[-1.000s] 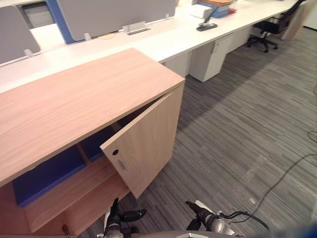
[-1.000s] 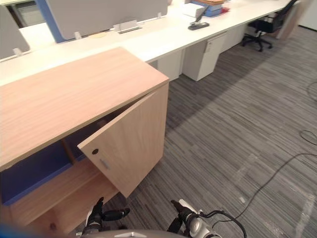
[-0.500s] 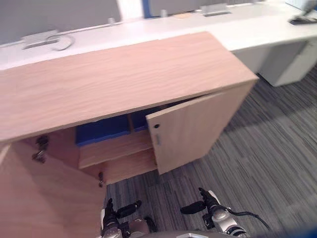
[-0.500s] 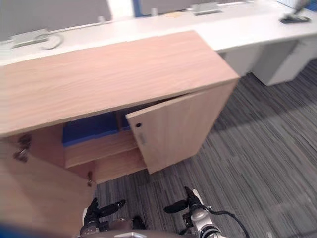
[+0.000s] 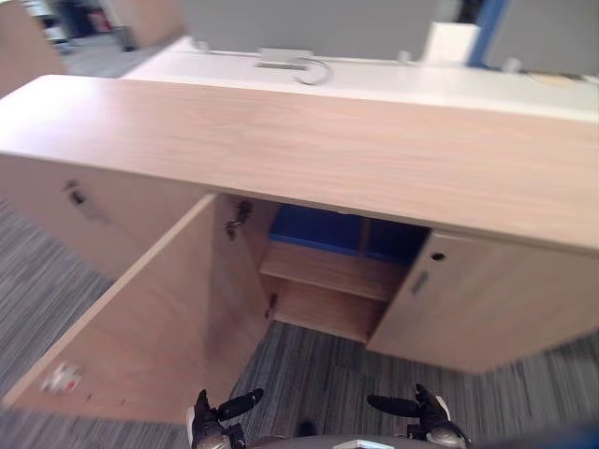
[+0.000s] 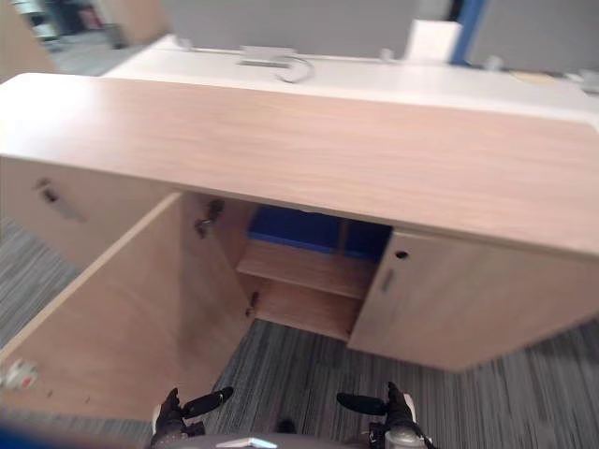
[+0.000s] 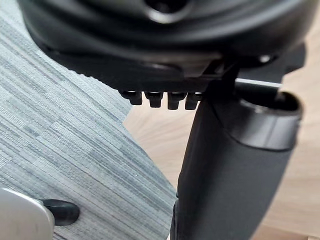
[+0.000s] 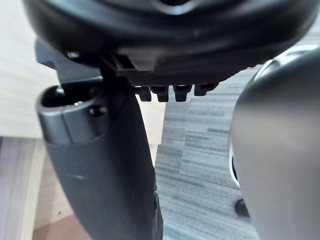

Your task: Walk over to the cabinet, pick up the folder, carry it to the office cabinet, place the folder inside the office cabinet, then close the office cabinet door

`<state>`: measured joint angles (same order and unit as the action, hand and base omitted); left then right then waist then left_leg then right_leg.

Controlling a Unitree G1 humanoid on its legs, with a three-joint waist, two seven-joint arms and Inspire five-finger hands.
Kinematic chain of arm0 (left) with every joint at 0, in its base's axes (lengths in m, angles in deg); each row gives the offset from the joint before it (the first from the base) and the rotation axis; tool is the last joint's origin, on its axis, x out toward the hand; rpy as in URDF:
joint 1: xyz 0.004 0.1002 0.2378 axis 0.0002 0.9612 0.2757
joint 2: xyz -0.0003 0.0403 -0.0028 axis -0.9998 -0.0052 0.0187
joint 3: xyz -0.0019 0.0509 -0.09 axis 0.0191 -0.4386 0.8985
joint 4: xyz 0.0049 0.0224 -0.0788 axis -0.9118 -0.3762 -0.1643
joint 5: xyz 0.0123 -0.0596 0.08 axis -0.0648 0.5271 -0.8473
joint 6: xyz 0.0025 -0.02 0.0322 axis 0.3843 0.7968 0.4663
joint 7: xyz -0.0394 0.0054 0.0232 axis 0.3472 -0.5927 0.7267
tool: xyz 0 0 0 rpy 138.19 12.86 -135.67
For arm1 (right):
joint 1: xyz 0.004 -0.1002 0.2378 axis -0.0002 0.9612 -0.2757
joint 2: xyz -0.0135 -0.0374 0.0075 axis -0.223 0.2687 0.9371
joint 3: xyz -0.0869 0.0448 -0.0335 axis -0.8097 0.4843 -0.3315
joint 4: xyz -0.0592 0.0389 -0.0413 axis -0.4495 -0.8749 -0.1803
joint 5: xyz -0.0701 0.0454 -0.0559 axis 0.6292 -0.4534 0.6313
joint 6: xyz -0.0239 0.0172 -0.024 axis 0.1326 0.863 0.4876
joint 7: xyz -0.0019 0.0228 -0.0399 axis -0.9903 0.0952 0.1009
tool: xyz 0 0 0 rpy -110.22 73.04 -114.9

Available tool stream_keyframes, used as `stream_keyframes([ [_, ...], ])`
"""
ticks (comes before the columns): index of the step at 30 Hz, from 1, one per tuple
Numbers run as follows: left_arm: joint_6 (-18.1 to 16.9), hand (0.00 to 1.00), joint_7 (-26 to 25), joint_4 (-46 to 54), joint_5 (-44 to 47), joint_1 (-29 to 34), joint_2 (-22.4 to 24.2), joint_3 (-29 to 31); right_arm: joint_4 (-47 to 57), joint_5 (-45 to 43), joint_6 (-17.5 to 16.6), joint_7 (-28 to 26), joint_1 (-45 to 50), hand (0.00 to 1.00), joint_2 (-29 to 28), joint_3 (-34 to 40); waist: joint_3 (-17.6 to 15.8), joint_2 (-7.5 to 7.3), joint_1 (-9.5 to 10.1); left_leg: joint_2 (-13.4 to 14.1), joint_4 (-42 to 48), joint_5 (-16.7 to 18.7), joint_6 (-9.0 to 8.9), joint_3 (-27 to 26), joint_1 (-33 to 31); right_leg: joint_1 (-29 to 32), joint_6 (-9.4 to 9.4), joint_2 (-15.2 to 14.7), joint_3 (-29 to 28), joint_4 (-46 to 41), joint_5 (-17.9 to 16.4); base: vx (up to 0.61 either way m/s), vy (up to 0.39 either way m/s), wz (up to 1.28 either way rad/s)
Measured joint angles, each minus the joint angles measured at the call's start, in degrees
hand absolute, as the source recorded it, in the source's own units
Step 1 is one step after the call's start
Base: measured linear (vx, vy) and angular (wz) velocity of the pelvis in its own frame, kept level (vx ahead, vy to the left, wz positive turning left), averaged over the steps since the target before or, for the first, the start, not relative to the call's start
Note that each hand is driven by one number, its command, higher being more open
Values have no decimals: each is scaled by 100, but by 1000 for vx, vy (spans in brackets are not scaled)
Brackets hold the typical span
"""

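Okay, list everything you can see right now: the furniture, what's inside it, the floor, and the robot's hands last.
cabinet: one, light wood, across the middle, in front of the desk
open door: one, light wood, swung wide at the left of the opening
ajar door: one, light wood, right of the opening, partly open
shelf: one, light wood, inside the opening
blue items: number unclear, blue, on the shelf, possibly folders
desk: one, white, behind the cabinet
partition panels: at least two, grey, along the desk's far side
carpet: one, grey striped, before the cabinet
left hand: one, dark, low left, open, empty
right hand: one, dark, low right, open, empty
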<state>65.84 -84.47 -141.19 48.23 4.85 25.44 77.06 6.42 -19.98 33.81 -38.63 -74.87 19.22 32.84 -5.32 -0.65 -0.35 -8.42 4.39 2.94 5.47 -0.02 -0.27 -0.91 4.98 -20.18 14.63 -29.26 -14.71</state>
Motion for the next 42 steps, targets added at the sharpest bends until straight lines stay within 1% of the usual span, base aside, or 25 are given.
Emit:
stream_keyframes([
  [1, -12, 100, -9, 12, -19, 18, -37, 1, -12, -68, -12, -6, 28, 100, -46, -1, 37, -63, 5, -44, 46, 21, -9, 133, -36, -48, 124, 47, -144, 302, 65, -30, -129, 128],
  [2, -39, 100, -44, 17, -65, 57, -122, 6, -83, -141, -14, -28, 36, 100, -134, -3, 105, -179, 36, -128, 68, 28, -42, 317, -85, -96, 371, 67, -262, 908, 336, -32, -152, 78],
  [3, -38, 100, -60, -9, -74, 59, -144, 18, -150, -152, -12, -46, 30, 100, -132, -29, 134, -210, 49, -143, 48, 16, -65, 376, -85, -129, 436, 69, -250, 1034, 303, 12, -179, 54],
  [5, -71, 100, -155, -12, -37, 175, -115, 65, -286, -159, 0, -50, 12, 100, -104, -42, 284, -237, 86, -19, -229, -148, -227, 401, -115, -213, 446, 259, -203, 1640, 256, 33, -251, 1],
  [6, -73, 100, -129, -44, -34, 176, -108, 61, -353, -197, 18, -47, -58, 100, -92, -56, 280, -191, 62, 85, -320, -241, -253, 411, -162, -220, 501, 390, -197, 1836, 304, 9, -226, -8],
  [8, -75, 100, -80, -77, -22, 174, -113, 55, -455, -225, 60, -30, -130, 100, -48, -60, 285, -184, 8, 231, -378, -283, -300, 483, -172, -280, 425, 572, -120, 1987, 369, 12, -178, 9],
  [10, -89, 100, -47, -110, 48, 162, -152, 16, -480, -237, 59, -13, -138, 100, -59, -109, 259, -243, -7, 409, -377, -287, -337, 639, -117, -488, 315, 795, 30, 2165, 442, 37, -252, 33],
  [12, -106, 100, -40, -96, 195, 150, -204, 2, -493, -295, 21, 1, -142, 100, -98, -344, 241, -292, -2, 672, -327, -239, -504, 845, -114, -626, 171, 1090, 149, 2289, 580, 11, -230, 38],
  [13, -106, 100, -39, -86, 236, 147, -222, 1, -493, -324, 4, 6, -149, 100, -102, -437, 231, -311, 5, 740, -299, -230, -524, 874, -147, -623, 132, 1159, 159, 2289, 613, -8, -173, 27],
  [15, -104, 100, -12, 69, 296, 131, -327, -194, -499, -332, -34, 0, -196, 100, -110, -651, 164, -381, 4, 899, 50, -123, -682, 998, -410, -607, 67, 1364, 262, 2286, 673, -19, -150, 30],
  [16, -104, 100, 3, 127, 334, 129, -363, -291, -505, -332, -34, 9, -217, 100, -116, -671, 124, -387, 4, 903, 218, -95, -718, 982, -511, -611, 59, 1388, 286, 2278, 679, -51, -112, 38],
  [17, -107, 100, 16, 250, 365, 128, -422, -467, -513, -332, -33, 23, -276, 100, -104, -675, 16, -385, 2, 906, 547, -83, -728, 781, -704, -609, 49, 1397, 338, 2216, 688, -71, -56, 38],
  [18, -129, 100, 43, 314, 418, 114, -449, -645, -512, -334, -31, 26, -316, 100, -67, -649, -86, -328, 2, 946, 825, -81, -727, 370, -872, -604, 2, 1412, 386, 2157, 721, -84, -23, 35],
  [19, -133, 100, 85, 339, 468, 107, -452, -725, -512, -334, -28, 28, -332, 100, -47, -615, -118, -292, 5, 978, 926, -78, -727, 166, -930, -596, -8, 1417, 386, 2124, 729, -100, 26, 26],
  [20, -139, 100, 284, 347, 592, 105, -468, -875, -510, -343, -21, 29, -368, 100, 2, -595, -171, -210, 9, 1044, 1095, -46, -684, -237, -1018, -581, -12, 1423, 383, 2043, 732, -92, 44, 14],
  [22, -139, 100, 722, 327, 761, 108, -481, -1034, -491, -348, -25, 13, -382, 100, 35, -500, -150, -118, 18, 1077, 1057, -39, -672, -531, -1062, -520, -12, 1420, 376, 2039, 731, -117, 74, 1],
  [23, -143, 100, 946, 289, 870, 106, -510, -1127, -481, -352, -31, 8, -387, 100, 48, -496, -132, -67, 21, 1079, 810, -40, -671, -560, -995, -467, -19, 1423, 368, 2055, 722, -129, 85, -12],
  [24, -133, 100, 1291, 124, 1052, 69, -571, -1230, -471, -354, -35, -39, -391, 100, 44, -488, -133, -70, 21, 968, 123, -366, -516, -614, -746, -391, -45, 1359, 356, 2074, 702, -112, 63, -10],
  [25, -132, 100, 1405, 39, 1085, 53, -585, -1238, -460, -354, -38, -62, -377, 100, 45, -476, -130, -74, 5, 911, -247, -555, -509, -618, -598, -364, -45, 1331, 354, 2082, 700, -92, 45, 0],
  [26, -128, 100, 1593, -121, 1068, 0, -582, -1239, -452, -353, -37, -125, -341, 100, 58, -370, -119, -46, -23, 842, -927, -921, -523, -596, -352, -318, -49, 1330, 362, 2120, 686, -69, 26, 16],
  [29, -107, 100, 1882, -303, 1016, -126, -644, -1225, -439, -429, -30, -165, -330, 100, 12, -97, -177, -80, -41, 730, -993, -1064, -495, -499, -503, -299, -46, 1285, 393, 2293, 550, -133, 4, 21],
  [31, -89, 100, 2025, -392, 1007, -146, -678, -1212, -393, -568, -30, -215, -287, 100, 29, -49, -183, -25, -64, 705, -994, -1093, -512, -418, -477, -340, -11, 1267, 467, 2289, 485, -129, 6, 23],
  [37, -80, 100, 2424, -463, 598, -117, -569, -422, -364, -562, -48, -438, -222, 100, 14, -19, -125, -59, -29, 651, -995, -1058, -465, -412, -486, -436, 83, 1238, 534, 2395, 441, -22, 2, 11],
  [40, -4, 100, 2587, -467, 388, -105, -578, -19, -393, -561, -42, -529, -204, 100, -54, 167, -90, -163, -18, 550, -993, -1047, -395, -425, -446, -541, 101, 1184, 536, 2456, 497, 131, -12, 2],
  [42, 37, 100, 2619, -476, 337, -70, -580, 298, -403, -561, -31, -568, -200, 100, -81, 181, -81, -200, -9, 493, -993, -982, -417, -413, -364, -630, 102, 1136, 525, 2472, 498, 147, -1, 6],
])
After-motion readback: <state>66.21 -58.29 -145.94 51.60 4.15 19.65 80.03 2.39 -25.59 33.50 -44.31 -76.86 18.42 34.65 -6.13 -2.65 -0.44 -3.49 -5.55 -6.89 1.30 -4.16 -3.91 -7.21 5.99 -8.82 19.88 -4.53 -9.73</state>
